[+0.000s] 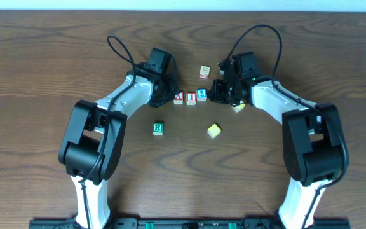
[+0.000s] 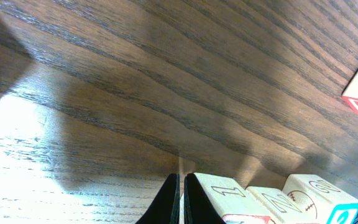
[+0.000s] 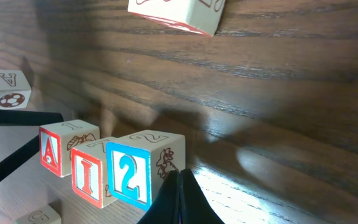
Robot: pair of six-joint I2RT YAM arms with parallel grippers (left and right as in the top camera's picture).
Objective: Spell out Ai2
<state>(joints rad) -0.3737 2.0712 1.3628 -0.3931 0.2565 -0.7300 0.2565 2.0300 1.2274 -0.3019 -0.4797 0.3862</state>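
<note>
Three letter blocks stand side by side in a row mid-table: a red A block (image 1: 178, 97), a red I block (image 1: 190, 97) and a blue 2 block (image 1: 201, 94). In the right wrist view they read A (image 3: 50, 151), I (image 3: 87, 175), 2 (image 3: 129, 174). My left gripper (image 1: 168, 93) is shut and empty, its tips (image 2: 183, 198) against the left side of the A block (image 2: 224, 194). My right gripper (image 1: 216, 91) is shut and empty, its tips (image 3: 179, 199) just beside the right of the 2 block.
A red-edged block (image 1: 204, 71) lies behind the row. A green R block (image 1: 158, 128) and a yellow block (image 1: 214, 130) lie in front. Another yellow block (image 1: 237, 107) sits under my right arm. A yellow block with a ball picture (image 3: 4, 88) shows in the right wrist view.
</note>
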